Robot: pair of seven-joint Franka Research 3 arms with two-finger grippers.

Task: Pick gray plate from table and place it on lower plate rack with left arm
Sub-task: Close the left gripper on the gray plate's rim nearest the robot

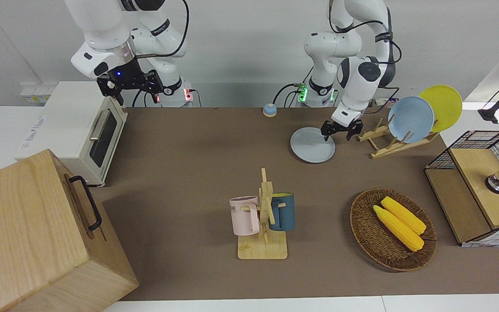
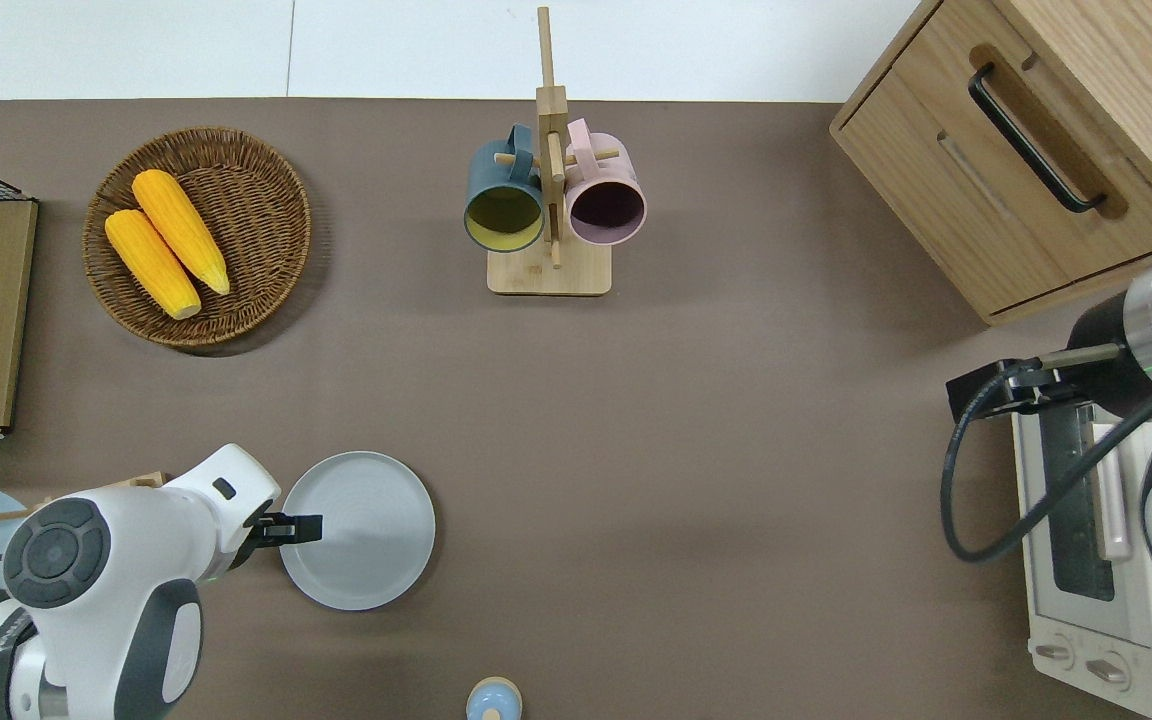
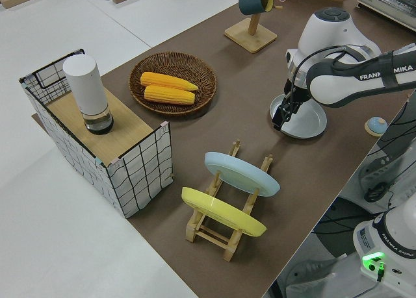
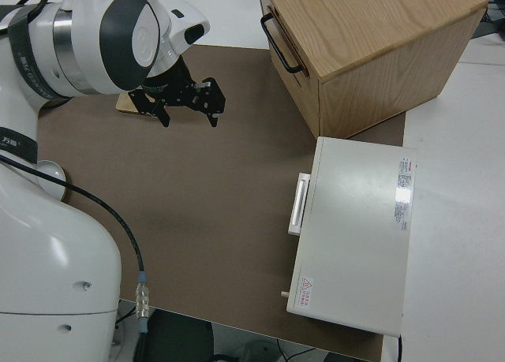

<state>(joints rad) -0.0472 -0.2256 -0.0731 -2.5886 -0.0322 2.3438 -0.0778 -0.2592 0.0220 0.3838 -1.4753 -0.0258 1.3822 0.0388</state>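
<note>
The gray plate (image 1: 310,149) lies flat on the table (image 1: 197,164), also in the overhead view (image 2: 371,545) and the left side view (image 3: 311,121). My left gripper (image 1: 336,132) is open and low at the plate's rim toward the left arm's end of the table, one finger over the plate and one outside it (image 2: 288,527) (image 3: 281,118). The light-wood plate rack (image 1: 381,145) stands beside the plate, toward the left arm's end, with its lower slots free (image 3: 224,230). My right gripper (image 1: 130,86) is parked and open (image 4: 189,111).
A sky-blue plate (image 1: 410,119) and a yellow plate (image 1: 442,107) stand in the rack's upper slots. A mug tree (image 1: 263,216), a corn basket (image 1: 392,229), a wire crate (image 1: 479,182), a small bell (image 1: 269,110), a toaster oven (image 1: 80,130) and a wooden cabinet (image 1: 37,234) are on the table.
</note>
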